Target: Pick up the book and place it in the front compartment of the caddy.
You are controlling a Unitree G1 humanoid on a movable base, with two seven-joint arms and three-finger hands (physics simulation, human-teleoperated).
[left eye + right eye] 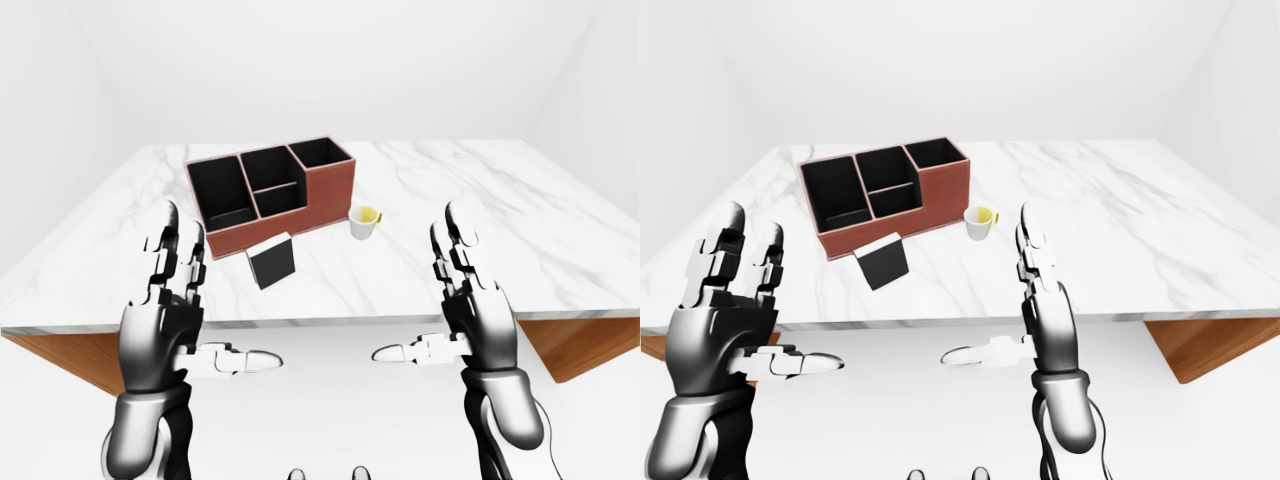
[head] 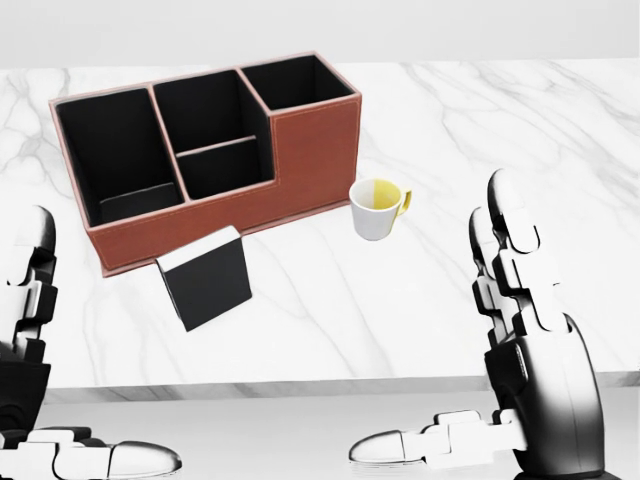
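Note:
The black book (image 2: 205, 277) with white page edges stands upright on the marble table (image 2: 520, 120), just below the caddy's lower left corner in the head view. The red-brown caddy (image 2: 315, 145) has black compartments: a large one at left, two small ones in the middle, a tall one at right. All look empty. My left hand (image 1: 215, 300) and right hand (image 1: 420, 285) are both open, fingers pointing up and thumbs inward. They hover at the table's near edge, apart from the book. The right hand also shows in the head view (image 2: 435, 320).
A white mug (image 2: 377, 208) with a yellow inside stands on the table to the right of the caddy. The table's near edge (image 1: 330, 322) runs between my hands. Bare marble stretches to the right of the mug. White walls surround the table.

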